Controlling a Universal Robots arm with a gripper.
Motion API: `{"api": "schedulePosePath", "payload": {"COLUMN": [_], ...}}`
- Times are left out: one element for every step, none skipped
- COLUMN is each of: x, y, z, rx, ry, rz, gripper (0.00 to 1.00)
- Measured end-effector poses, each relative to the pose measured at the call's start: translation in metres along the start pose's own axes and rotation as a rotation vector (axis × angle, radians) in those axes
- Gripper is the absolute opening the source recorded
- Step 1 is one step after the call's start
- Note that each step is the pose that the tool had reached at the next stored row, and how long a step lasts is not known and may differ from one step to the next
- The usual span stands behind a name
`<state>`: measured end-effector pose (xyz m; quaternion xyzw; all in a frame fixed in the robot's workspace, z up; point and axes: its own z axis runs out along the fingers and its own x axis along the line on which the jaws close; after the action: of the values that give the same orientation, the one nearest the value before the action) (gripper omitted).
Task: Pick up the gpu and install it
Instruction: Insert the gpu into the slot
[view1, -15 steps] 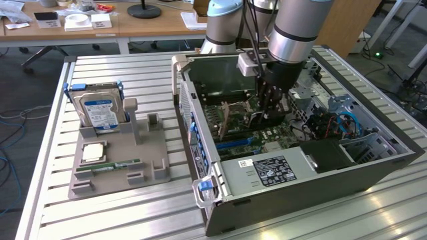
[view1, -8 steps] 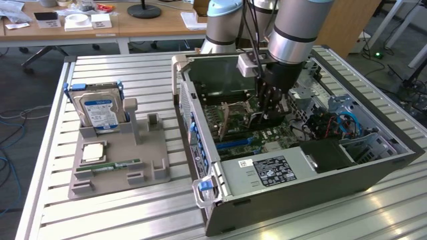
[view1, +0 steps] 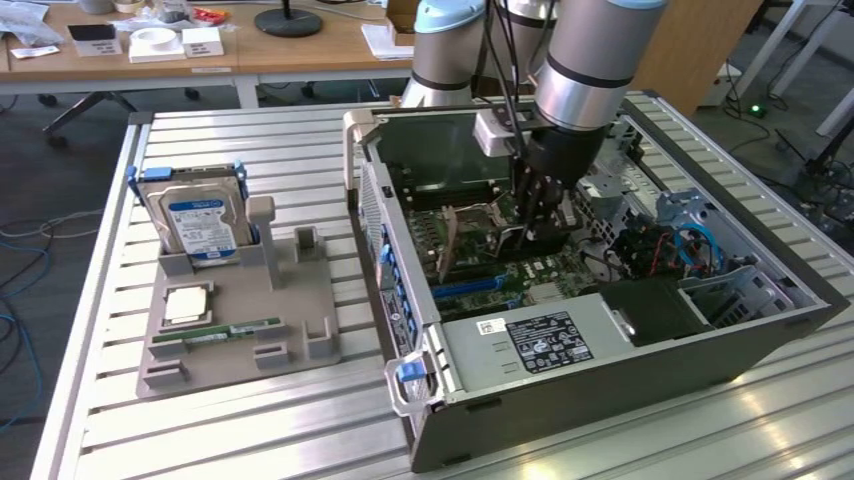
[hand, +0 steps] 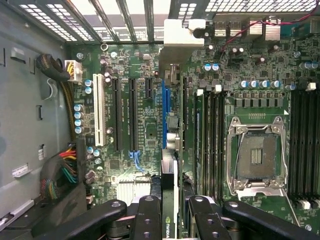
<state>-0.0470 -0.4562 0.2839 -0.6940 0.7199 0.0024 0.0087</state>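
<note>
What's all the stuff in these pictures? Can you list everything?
table: one, silver slats, under everything
computer case: one, grey, open, exterior view's right
motherboard: one, green, inside the case
gpu: one, black, edge-on between the fingers over the motherboard
holder: one, grey, exterior view's left
hard drive: one, silver, blue-white label, upright in holder
processor chip: one, silvery, on holder
RAM stick: one, green, lying on holder
arm: one, silver, reaching into the case
fingers: one set, black, shut on the gpu
</note>
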Motion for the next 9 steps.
{"api": "schedulePosePath", "payload": {"x": [0.0010,0.0017,0.0020,0.0021,0.0022,0.0024,0.0027,0.0029,0.0031], "y": [0.0001,0.0003,0.0005,0.0009,0.0015,0.0022,0.0029,0.0033,0.0038], "z": [-0.0001,-0.0001,-0.0001,0.0000,0.0002,0.0002,0.0005,0.0009,0.0013], "rx": [0.0000,0.0000,0.0000,0.0001,0.0001,0.0000,0.0000,0.0000,0.0000], "ry": [0.0001,0.0002,0.0001,-0.0001,-0.0001,0.0001,0.0001,0.0000,0.0000], "rz": [0.000,0.000,0.000,0.000,-0.001,-0.001,-0.001,-0.001,-0.001], "gripper": [0.26,0.26,0.26,0.26,0.26,0.26,0.26,0.26,0.26]}}
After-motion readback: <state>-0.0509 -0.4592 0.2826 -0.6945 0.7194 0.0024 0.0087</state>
